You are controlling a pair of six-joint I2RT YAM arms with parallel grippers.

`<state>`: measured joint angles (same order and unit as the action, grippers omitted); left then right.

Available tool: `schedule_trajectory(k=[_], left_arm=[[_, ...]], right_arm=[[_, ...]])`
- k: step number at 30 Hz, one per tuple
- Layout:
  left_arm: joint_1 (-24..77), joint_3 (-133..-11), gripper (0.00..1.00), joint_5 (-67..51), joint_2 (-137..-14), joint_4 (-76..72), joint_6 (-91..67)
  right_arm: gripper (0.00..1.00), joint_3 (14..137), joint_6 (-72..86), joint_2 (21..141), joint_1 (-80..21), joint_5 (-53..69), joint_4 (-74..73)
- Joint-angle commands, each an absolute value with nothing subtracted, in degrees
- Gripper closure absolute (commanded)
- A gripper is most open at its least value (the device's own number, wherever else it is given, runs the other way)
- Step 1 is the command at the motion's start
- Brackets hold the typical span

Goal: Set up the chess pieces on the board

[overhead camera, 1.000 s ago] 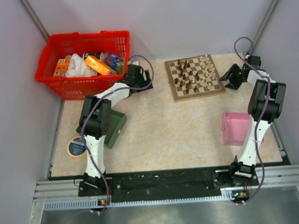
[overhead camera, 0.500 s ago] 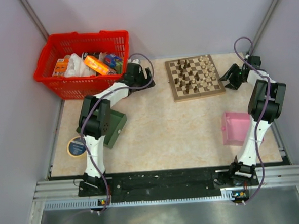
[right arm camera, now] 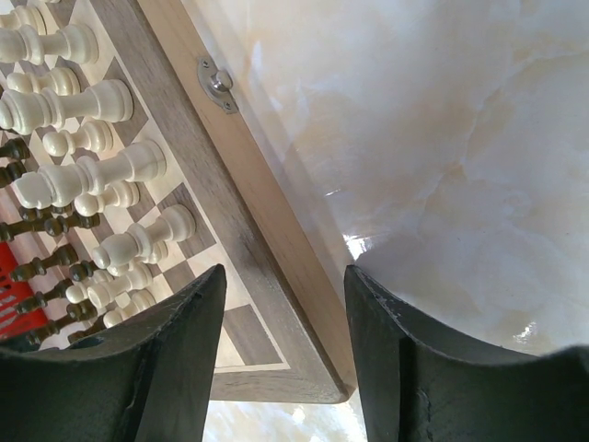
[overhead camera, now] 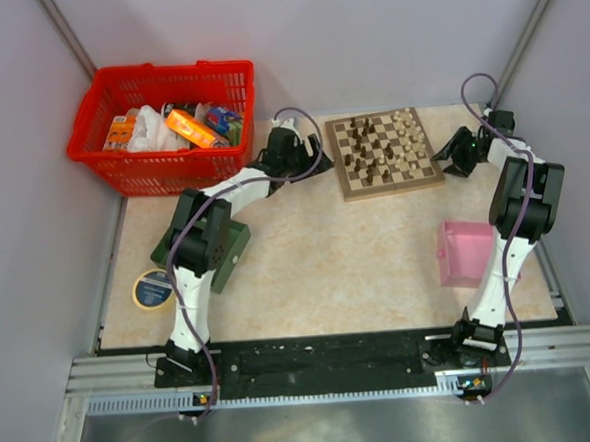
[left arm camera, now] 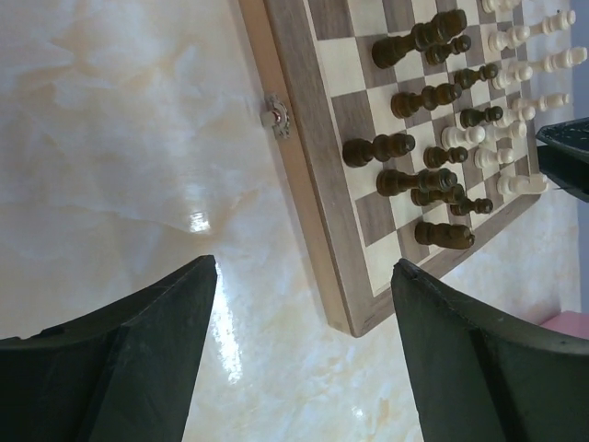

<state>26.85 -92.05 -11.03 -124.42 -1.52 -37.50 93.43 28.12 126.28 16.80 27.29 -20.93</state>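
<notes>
Spreading across the whole workspace is a pale marbled counter (overhead camera: 327, 249) with two robot arms bolted at its near edge. A red basket (overhead camera: 162, 171) full of packaged goods sits at the far left corner. The board (overhead camera: 391, 187), chequered with a tan wood border, lies flat at the far side, right of centre. A pink box (overhead camera: 465, 254) rests near the right edge, and a green tray (overhead camera: 229, 257) lies on the left, partly under the left arm. The left gripper (left arm camera: 304, 265) hangs just left of the board, its jaws wide apart and holding nothing. The right gripper (right arm camera: 285, 272) hangs at the board's right edge, jaws apart over the wooden border, also holding nothing. A small round blue disc (overhead camera: 151, 289) lies at the near left. The chess pieces stand on the board in loose clusters rather than neat rows: dark brown pieces (overhead camera: 363, 152) on its left half, cream pieces (overhead camera: 407, 139) on its right half.
</notes>
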Motion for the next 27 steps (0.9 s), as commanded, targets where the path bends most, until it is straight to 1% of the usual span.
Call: schedule_trajectory(k=[1, 13, 15, 17, 18, 22, 26, 27], left_arm=[[27.7, -93.3, 0.19, -13.3, -128.0, -5.3, -42.4], [30.2, -97.6, 0.24, -14.9, -133.3, -5.3, -44.2], [30.4, -97.8, 0.29, -15.0, -133.8, -5.1, -44.6], [30.6, -97.7, 0.39, -15.2, -134.1, -5.0, -44.7], [30.6, -97.7, 0.41, -15.3, -134.4, -5.0, -45.0], [30.7, -97.7, 0.46, -15.7, -135.0, -4.9, -45.6], [30.8, -97.8, 0.53, -16.3, -135.1, -4.8, -45.6], [30.9, -97.9, 0.55, -16.2, -135.0, -4.7, -45.5]], right_arm=[[0.46, 94.0, 26.8, 126.1, 17.2, 27.8, -20.9], [0.49, 92.1, 26.5, 126.4, 17.1, 29.4, -21.0], [0.50, 91.8, 26.5, 126.4, 17.1, 29.7, -20.9], [0.50, 91.6, 26.2, 126.3, 17.2, 29.7, -20.9], [0.51, 91.3, 26.1, 126.3, 17.2, 29.7, -20.9], [0.51, 90.8, 26.2, 126.1, 17.2, 29.7, -20.9], [0.54, 90.1, 26.2, 125.9, 17.2, 30.1, -20.8], [0.56, 89.7, 26.2, 125.8, 17.2, 30.3, -20.7]])
